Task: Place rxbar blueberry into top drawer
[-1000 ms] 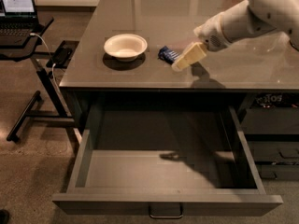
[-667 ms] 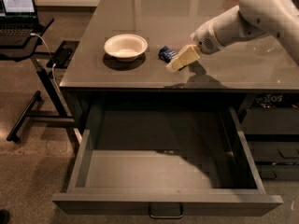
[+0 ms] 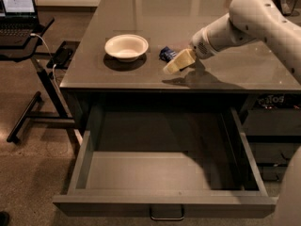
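The rxbar blueberry (image 3: pixel 166 53), a small dark blue bar, lies on the grey tabletop (image 3: pixel 188 13) just right of a white bowl (image 3: pixel 126 46). My gripper (image 3: pixel 176 63) reaches in from the right on a white arm (image 3: pixel 244 22). It sits low over the table, right at the bar's near right side, and hides part of it. The bar rests on the table, not lifted. The top drawer (image 3: pixel 117 205) is pulled wide open below the table's front edge. Its grey floor (image 3: pixel 141 171) holds nothing. Its small pull handle (image 3: pixel 167 215) is centred on the front.
A laptop (image 3: pixel 16 6) sits on a black stand (image 3: pixel 42 79) at the left, with a cable hanging down. Smaller dark drawers (image 3: pixel 270 126) sit under the table at the right. The arm's shadow falls across the drawer's right half.
My gripper has moved left and a little down, closing in on the bar's near right side. The bar, bowl and drawer have not moved.
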Robot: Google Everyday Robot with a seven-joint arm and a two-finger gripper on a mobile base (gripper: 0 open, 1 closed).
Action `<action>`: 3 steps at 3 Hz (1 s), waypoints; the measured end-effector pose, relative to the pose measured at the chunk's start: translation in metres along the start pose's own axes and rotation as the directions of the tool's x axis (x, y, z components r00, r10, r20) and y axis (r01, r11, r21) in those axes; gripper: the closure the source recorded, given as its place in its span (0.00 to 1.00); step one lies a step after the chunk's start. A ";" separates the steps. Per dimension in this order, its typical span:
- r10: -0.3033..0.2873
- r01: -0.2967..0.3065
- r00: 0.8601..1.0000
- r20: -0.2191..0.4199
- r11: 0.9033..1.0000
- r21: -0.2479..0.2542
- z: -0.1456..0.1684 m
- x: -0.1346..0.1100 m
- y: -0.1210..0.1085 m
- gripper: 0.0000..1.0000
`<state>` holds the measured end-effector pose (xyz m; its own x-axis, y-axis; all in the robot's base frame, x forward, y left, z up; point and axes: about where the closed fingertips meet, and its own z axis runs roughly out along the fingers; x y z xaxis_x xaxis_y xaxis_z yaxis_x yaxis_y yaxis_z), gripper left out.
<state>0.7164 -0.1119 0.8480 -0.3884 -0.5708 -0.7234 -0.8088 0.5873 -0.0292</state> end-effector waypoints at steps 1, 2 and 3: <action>0.017 -0.017 1.000 -0.014 1.000 0.006 0.011 0.001 -0.002 0.00; 0.029 -0.029 0.999 -0.032 1.000 0.001 0.020 0.002 -0.004 0.00; 0.030 -0.030 0.999 -0.033 1.000 0.001 0.021 0.002 -0.004 0.17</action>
<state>0.7281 -0.1033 0.8323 -0.4265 -0.5715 -0.7011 -0.7965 0.6046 -0.0082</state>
